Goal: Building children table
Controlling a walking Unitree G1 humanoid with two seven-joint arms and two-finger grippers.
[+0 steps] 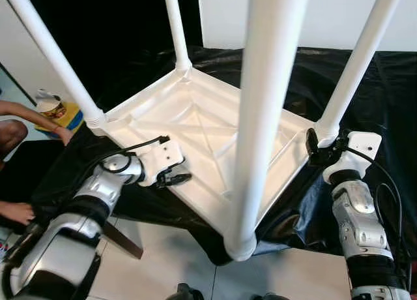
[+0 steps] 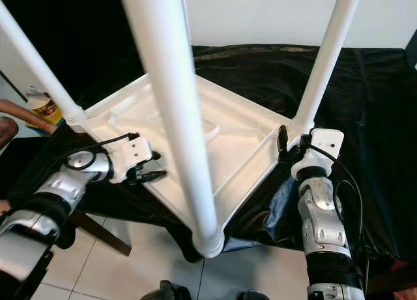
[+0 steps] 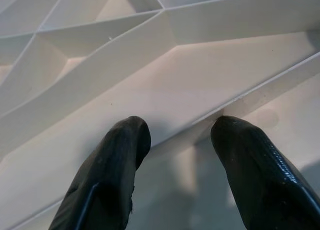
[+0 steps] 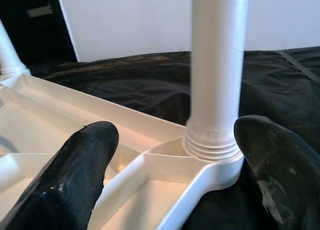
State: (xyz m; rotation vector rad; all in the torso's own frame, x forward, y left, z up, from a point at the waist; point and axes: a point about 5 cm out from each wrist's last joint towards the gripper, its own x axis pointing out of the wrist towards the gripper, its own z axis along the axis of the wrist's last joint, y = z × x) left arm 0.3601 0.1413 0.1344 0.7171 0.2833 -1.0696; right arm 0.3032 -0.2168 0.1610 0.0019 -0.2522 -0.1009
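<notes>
A white plastic children's table (image 1: 195,120) lies upside down on a black sheet (image 1: 287,72), its four legs pointing up. The nearest leg (image 1: 260,117) rises right before the camera. My left gripper (image 1: 174,178) is at the table's left front rim, open, with a rib of the ribbed underside (image 3: 100,65) lying between its fingers (image 3: 115,160). My right gripper (image 1: 313,147) is open at the right corner. There its fingers (image 4: 85,160) stand on either side of the threaded socket (image 4: 212,142) of the right leg (image 1: 355,65).
A person's arm (image 1: 26,114) reaches toward the table's left corner, and another hand (image 1: 16,212) rests low at the left. A printed cup (image 1: 49,105) sits on something yellow behind the arm. Tiled floor (image 1: 169,261) lies in front, a white wall (image 1: 326,16) behind.
</notes>
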